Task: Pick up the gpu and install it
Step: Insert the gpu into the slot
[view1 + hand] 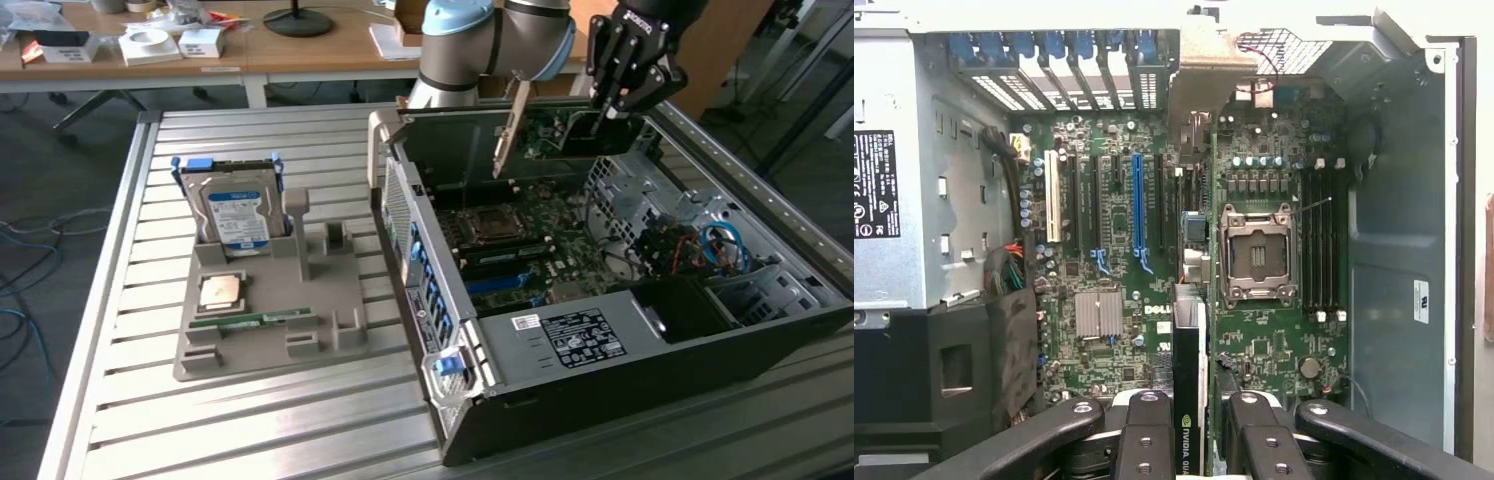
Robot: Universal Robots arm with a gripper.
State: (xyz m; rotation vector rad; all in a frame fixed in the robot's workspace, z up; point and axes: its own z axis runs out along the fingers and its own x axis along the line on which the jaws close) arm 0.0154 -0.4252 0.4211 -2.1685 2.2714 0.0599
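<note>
The gpu hangs on edge above the far end of the open computer case. It is a dark green board with a pale metal bracket strip on the end toward the exterior view's left. My gripper is shut on the card's upper edge, black fingers on either side. In the wrist view the gpu shows edge-on between my fingers, over the motherboard between the blue slot and the processor socket. It is not touching the board.
A grey fixture on the slatted metal table holds an upright silver hard drive, a processor chip and a narrow memory stick. The case walls and drive cage surround the motherboard. A desk with boxes stands behind.
</note>
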